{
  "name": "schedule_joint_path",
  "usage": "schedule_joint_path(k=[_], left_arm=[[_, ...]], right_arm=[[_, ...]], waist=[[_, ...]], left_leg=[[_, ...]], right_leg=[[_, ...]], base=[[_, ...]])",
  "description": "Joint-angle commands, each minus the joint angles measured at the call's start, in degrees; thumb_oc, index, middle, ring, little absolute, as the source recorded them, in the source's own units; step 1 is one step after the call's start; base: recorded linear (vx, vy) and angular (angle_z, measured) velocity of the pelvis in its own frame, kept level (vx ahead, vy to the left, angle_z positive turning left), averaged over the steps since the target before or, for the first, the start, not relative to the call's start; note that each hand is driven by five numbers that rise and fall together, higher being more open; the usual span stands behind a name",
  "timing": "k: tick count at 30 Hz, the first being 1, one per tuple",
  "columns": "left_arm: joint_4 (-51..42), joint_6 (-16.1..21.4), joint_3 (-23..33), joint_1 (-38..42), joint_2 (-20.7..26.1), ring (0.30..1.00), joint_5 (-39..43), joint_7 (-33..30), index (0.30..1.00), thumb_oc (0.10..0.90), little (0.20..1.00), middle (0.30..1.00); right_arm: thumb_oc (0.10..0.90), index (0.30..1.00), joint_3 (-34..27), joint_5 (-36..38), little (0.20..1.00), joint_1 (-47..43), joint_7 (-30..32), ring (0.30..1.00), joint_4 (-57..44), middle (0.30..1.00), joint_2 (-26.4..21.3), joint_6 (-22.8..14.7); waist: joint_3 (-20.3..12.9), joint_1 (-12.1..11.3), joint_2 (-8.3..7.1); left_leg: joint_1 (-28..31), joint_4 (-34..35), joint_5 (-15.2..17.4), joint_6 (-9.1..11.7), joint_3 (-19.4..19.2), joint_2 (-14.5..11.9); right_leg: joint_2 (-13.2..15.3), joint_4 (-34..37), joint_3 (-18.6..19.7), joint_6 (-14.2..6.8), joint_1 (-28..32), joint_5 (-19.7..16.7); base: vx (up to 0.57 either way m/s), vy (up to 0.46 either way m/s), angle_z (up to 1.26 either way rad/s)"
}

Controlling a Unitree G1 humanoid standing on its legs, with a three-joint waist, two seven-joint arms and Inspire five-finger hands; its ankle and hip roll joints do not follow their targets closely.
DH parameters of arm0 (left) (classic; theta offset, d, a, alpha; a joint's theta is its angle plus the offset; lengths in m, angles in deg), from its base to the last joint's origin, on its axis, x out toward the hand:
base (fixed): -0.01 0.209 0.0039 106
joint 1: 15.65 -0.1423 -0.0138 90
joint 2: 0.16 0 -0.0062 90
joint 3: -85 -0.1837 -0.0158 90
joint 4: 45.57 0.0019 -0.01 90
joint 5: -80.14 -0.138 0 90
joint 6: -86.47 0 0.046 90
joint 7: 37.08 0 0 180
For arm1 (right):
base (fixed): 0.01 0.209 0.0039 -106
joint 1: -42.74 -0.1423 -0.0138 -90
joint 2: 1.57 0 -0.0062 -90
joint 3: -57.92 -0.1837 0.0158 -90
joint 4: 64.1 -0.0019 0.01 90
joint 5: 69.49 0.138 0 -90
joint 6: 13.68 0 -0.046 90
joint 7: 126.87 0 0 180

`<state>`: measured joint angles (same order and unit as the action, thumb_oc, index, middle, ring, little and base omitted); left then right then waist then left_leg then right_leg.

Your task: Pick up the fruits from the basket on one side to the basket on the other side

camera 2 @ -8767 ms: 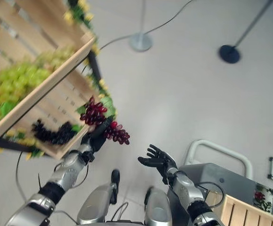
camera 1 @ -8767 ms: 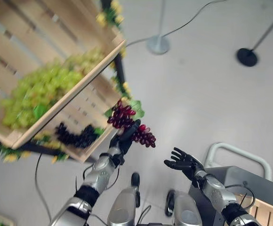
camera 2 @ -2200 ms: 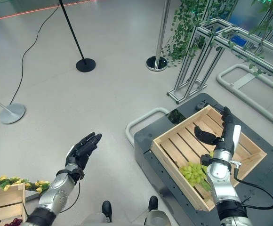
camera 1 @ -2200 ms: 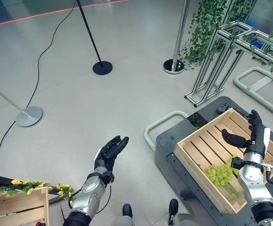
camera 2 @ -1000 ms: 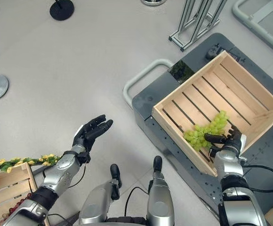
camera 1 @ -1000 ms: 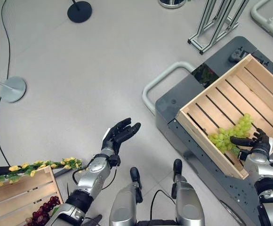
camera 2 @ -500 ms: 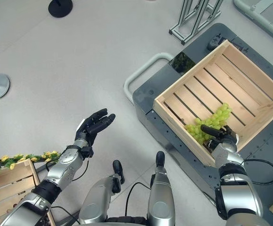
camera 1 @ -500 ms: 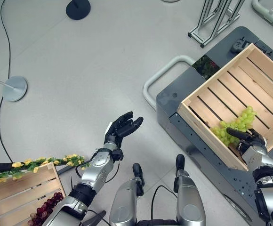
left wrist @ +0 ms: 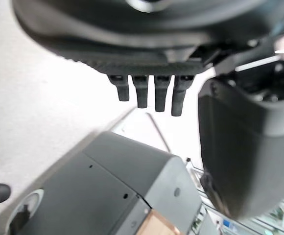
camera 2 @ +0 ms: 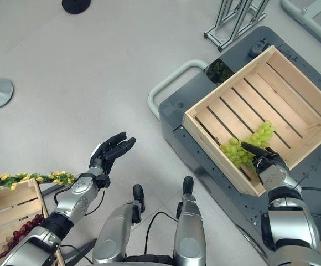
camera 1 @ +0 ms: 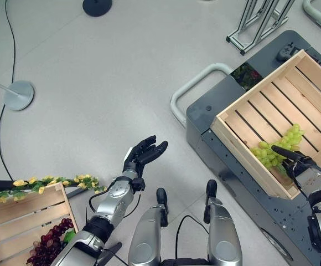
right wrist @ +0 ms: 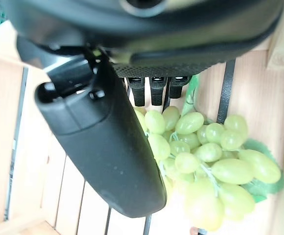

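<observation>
Right wrist view shows the green grapes [right wrist: 201,166] up close, just past the right hand [camera 2: 267,162], whose fingers are straight and let go. The bunch lies in the wooden crate [camera 1: 249,105], stretching toward 2 o'clock. The left hand [camera 1: 141,158] stays open and empty. Red grapes [camera 1: 47,246] now show at 8 o'clock.

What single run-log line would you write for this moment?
left hand: open, empty, above floor | right hand: open, over green grapes | grapes: lying in wooden crate on grey cart
</observation>
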<state>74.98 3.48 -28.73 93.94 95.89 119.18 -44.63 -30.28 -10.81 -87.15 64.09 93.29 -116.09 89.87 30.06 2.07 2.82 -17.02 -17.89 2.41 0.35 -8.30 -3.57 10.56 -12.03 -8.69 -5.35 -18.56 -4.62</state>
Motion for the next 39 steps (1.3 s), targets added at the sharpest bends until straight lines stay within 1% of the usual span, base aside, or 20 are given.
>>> schedule_joint_path(k=[1, 3, 4, 6, 7, 9, 10, 11, 12, 13, 15, 19, 22, 26, 29, 30, 31, 34, 37, 39], left_arm=[[-5.1, 4.7, -0.9, 2.9, -0.7, 0.9, 0.4, 0.7, 0.9, 0.8, 0.9, 0.9], [-5.2, 4.6, -1.1, 3.2, -0.7, 0.9, 0.5, 0.5, 0.9, 0.8, 0.9, 0.9], [-5.4, 4.5, -1.5, 3.4, -0.7, 0.9, 0.5, 0.2, 0.9, 0.8, 0.9, 0.9], [-5.7, 4.3, -2.2, 3.7, -0.4, 0.9, 0.8, -0.4, 0.9, 0.8, 0.9, 0.9], [-5.7, 4.4, -2.7, 3.8, -0.3, 0.9, 1.0, -0.6, 0.9, 0.8, 0.9, 0.9], [-6.0, 4.2, -3.0, 3.9, -0.2, 0.9, 0.9, -0.7, 0.9, 0.8, 0.9, 0.9], [-6.0, 4.2, -3.1, 3.8, -0.1, 0.9, 0.9, -0.6, 0.9, 0.8, 0.9, 0.9], [-5.9, 4.4, -3.4, 3.7, -0.1, 0.9, 0.8, -0.4, 0.9, 0.8, 0.9, 0.9], [-5.8, 4.5, -3.6, 3.8, -0.2, 0.9, 0.9, -0.3, 0.9, 0.8, 0.9, 0.9], [-5.7, 4.6, -3.7, 3.9, -0.3, 0.9, 1.1, -0.2, 0.9, 0.8, 0.9, 0.9], [-5.3, 4.7, -3.7, 4.1, -0.5, 0.9, 1.3, 0.1, 0.9, 0.8, 0.9, 0.9], [-5.8, 4.7, -3.7, 3.7, -1.5, 0.9, 1.0, -0.4, 0.9, 0.8, 0.9, 0.9], [-5.8, 4.6, -3.6, 3.4, -1.9, 0.9, 1.4, -0.2, 0.9, 0.8, 0.9, 0.9], [-5.0, 4.7, -3.6, 3.3, -2.1, 0.9, 1.9, 0.4, 0.9, 0.8, 0.9, 0.9], [-4.4, 4.5, -3.3, 2.7, -2.0, 0.9, 2.1, 1.1, 0.9, 0.8, 0.9, 0.9], [-4.0, 4.5, -3.1, 2.4, -1.7, 0.9, 2.0, 1.3, 0.9, 0.8, 0.9, 0.9], [-3.9, 4.6, -3.1, 2.2, -1.6, 0.9, 2.0, 1.4, 0.9, 0.8, 0.9, 0.9], [-3.4, 4.7, -2.4, 1.6, -1.1, 0.9, 1.6, 1.5, 0.9, 0.8, 0.9, 0.9], [-3.5, 3.8, -1.9, 0.7, -0.7, 0.9, 1.7, 1.3, 0.9, 0.8, 0.9, 0.9], [-3.4, 3.1, -0.9, -0.6, -0.5, 0.9, 1.5, 1.7, 0.9, 0.8, 0.9, 0.9]], right_arm=[[0.8, 0.9, 4.6, -4.8, 0.9, -9.9, -6.0, 0.9, -2.2, 0.9, 5.8, 2.1], [0.8, 0.9, 6.2, -11.9, 0.9, -11.1, -5.5, 0.9, -1.4, 0.9, 5.3, 1.7], [0.8, 0.9, 7.9, -18.9, 0.9, -12.1, -4.1, 0.9, -0.7, 0.9, 4.8, 0.9], [0.8, 0.9, 11.3, -28.9, 0.9, -14.1, -2.4, 0.9, -0.3, 0.9, 3.9, 1.7], [0.8, 0.9, 13.5, -31.7, 0.9, -15.7, -1.5, 0.9, 0.0, 0.9, 3.2, 2.9], [0.8, 0.9, 16.1, -35.7, 0.9, -17.4, -1.1, 0.9, 0.0, 0.9, 2.9, 4.5], [0.8, 0.9, 16.6, -35.7, 0.9, -17.7, -0.6, 0.9, -0.1, 0.9, 2.9, 4.8], [0.546, 0.519, 18.0, -37.5, 0.519, -18.9, 0.8, 0.519, -0.5, 0.519, 3.2, 5.7], [0.546, 0.519, 18.8, -36.9, 0.519, -19.8, 2.4, 0.519, -0.9, 0.519, 3.7, 6.0], [0.4, 0.3, 18.9, -35.8, 0.3, -20.3, 3.4, 0.3, -1.3, 0.3, 4.1, 6.4], [0.4, 0.3, 18.3, -33.6, 0.3, -21.0, 5.8, 0.3, -1.4, 0.3, 5.2, 7.2], [0.4, 0.3, 16.9, -31.8, 0.3, -20.6, 11.7, 0.3, -1.4, 0.3, 6.9, 6.7], [0.4, 0.3, 15.8, -32.0, 0.3, -20.2, 14.7, 0.3, -1.0, 0.3, 7.5, 6.8], [0.4, 0.3, 15.5, -31.5, 0.3, -19.9, 16.0, 0.3, 0.1, 0.3, 7.1, 6.5], [0.4, 0.3, 14.7, -30.7, 0.3, -18.8, 17.2, 0.3, 0.6, 0.3, 6.5, 5.6], [0.4, 0.3, 14.0, -31.3, 0.3, -17.8, 17.7, 0.3, 0.8, 0.3, 5.9, 4.6], [0.4, 0.3, 13.8, -31.5, 0.3, -17.5, 17.9, 0.3, 0.7, 0.3, 5.8, 4.3], [0.4, 0.3, 12.6, -32.1, 0.3, -15.1, 19.2, 0.3, 0.0, 0.3, 5.3, 2.3], [0.4, 0.3, 11.1, -32.7, 0.3, -11.9, 20.6, 0.3, -2.7, 0.3, 4.8, 0.8], [0.4, 0.3, 9.6, -33.9, 0.3, -8.3, 21.3, 0.3, -5.9, 0.3, 4.5, -0.7]], waist=[[-0.3, -4.1, 2.56], [-0.3, -4.4, 2.75], [-0.3, -4.6, 2.85], [-0.3, -4.9, 3.02], [-0.3, -5.1, 3.12], [-0.3, -5.5, 3.18], [-0.3, -5.5, 3.21], [-0.3, -5.7, 3.3], [-0.3, -5.8, 3.42], [-0.3, -5.9, 3.48], [-0.3, -6.0, 3.69], [-0.3, -6.2, 4.14], [-0.3, -6.4, 4.44], [-0.3, -6.5, 4.27], [-0.3, -6.6, 3.67], [-0.3, -6.7, 3.14], [-0.3, -6.7, 3.04], [-0.3, -6.5, 1.91], [-2.2, -6.2, 0.98], [-4.6, -5.9, 0.06]], left_leg=[[-3.2, -8.7, 4.3, -0.6, 0.5, 3.7], [-3.9, -8.8, 4.2, -0.8, 0.7, 4.0], [-4.4, -8.8, 4.0, -0.9, 0.9, 4.1], [-5.3, -8.9, 3.8, -1.2, 1.1, 4.4], [-5.5, -8.9, 3.7, -1.4, 1.1, 4.5], [-6.1, -9.0, 3.7, -1.6, 1.2, 4.5], [-6.2, -9.1, 3.7, -1.6, 1.2, 4.5], [-6.4, -9.1, 3.7, -1.7, 1.2, 4.5], [-6.6, -9.2, 3.7, -1.7, 1.3, 4.5], [-6.7, -9.2, 3.7, -1.7, 1.4, 4.6], [-6.6, -9.3, 3.8, -1.7, 1.3, 4.5], [-6.0, -8.5, 3.7, -1.7, 1.6, 4.7], [-4.9, -8.2, 3.8, -1.6, 1.6, 4.7], [-3.3, -7.9, 4.0, -1.5, 1.5, 4.6], [-1.1, -7.4, 4.2, -1.4, 1.5, 4.2], [0.5, -7.1, 4.4, -1.3, 1.6, 4.0], [0.8, -7.1, 4.4, -1.3, 1.6, 3.9], [4.1, -6.1, 4.7, -1.2, 1.7, 3.4], [7.0, -4.2, 4.7, -1.0, 1.5, 3.0], [9.9, -1.6, 4.2, -0.7, 1.3, 2.5]], right_leg=[[1.0, -9.9, -1.4, 3.4, -0.4, 5.7], [1.2, -10.4, -1.5, 3.4, -1.3, 5.7], [1.3, -10.9, -1.5, 3.3, -2.0, 5.7], [1.5, -11.6, -1.6, 3.1, -3.0, 5.6], [1.7, -11.8, -1.6, 3.1, -3.3, 5.5], [1.9, -12.3, -1.6, 2.9, -4.0, 5.6], [2.0, -12.4, -1.7, 2.9, -4.1, 5.6], [2.2, -12.6, -1.6, 2.9, -4.4, 5.6], [2.2, -12.7, -1.6, 2.9, -4.6, 5.6], [2.2, -12.7, -1.6, 2.9, -4.7, 5.7], [2.2, -12.8, -1.4, 3.0, -4.6, 5.9], [2.2, -12.5, -1.4, 3.1, -4.0, 6.1], [2.5, -12.2, -1.7, 3.2, -2.8, 6.4], [2.7, -11.6, -2.1, 3.3, -0.9, 6.5], [2.7, -10.6, -2.3, 3.3, 1.6, 6.4], [2.6, -9.8, -2.4, 3.3, 3.5, 6.4], [2.6, -9.6, -2.3, 3.3, 3.9, 6.3], [2.3, -7.6, -2.1, 3.0, 7.8, 6.0], [2.0, -5.1, -1.8, 2.7, 11.0, 5.7], [1.6, -2.4, -1.5, 2.3, 13.8, 5.2]], base=[[0.0, -0.014, 0.04], [0.0, 0.0, 0.0], [-0.03, -0.004, 0.03], [-0.02, -0.009, 0.04], [-0.01, -0.01, 0.04], [0.0, -0.006, 0.02], [0.0, -0.007, 0.06], [0.01, 0.007, 0.1], [0.01, 0.011, 0.13], [0.01, 0.017, 0.18], [0.01, 0.028, 0.08], [0.02, 0.045, 0.08], [0.03, 0.062, 0.04], [0.03, 0.039, 0.03], [0.04, 0.023, 0.04], [0.05, 0.012, 0.05], [0.06, 0.007, 0.08], [0.07, 0.005, 0.05], [0.1, 0.018, 0.01], [0.14, 0.019, -0.04]])
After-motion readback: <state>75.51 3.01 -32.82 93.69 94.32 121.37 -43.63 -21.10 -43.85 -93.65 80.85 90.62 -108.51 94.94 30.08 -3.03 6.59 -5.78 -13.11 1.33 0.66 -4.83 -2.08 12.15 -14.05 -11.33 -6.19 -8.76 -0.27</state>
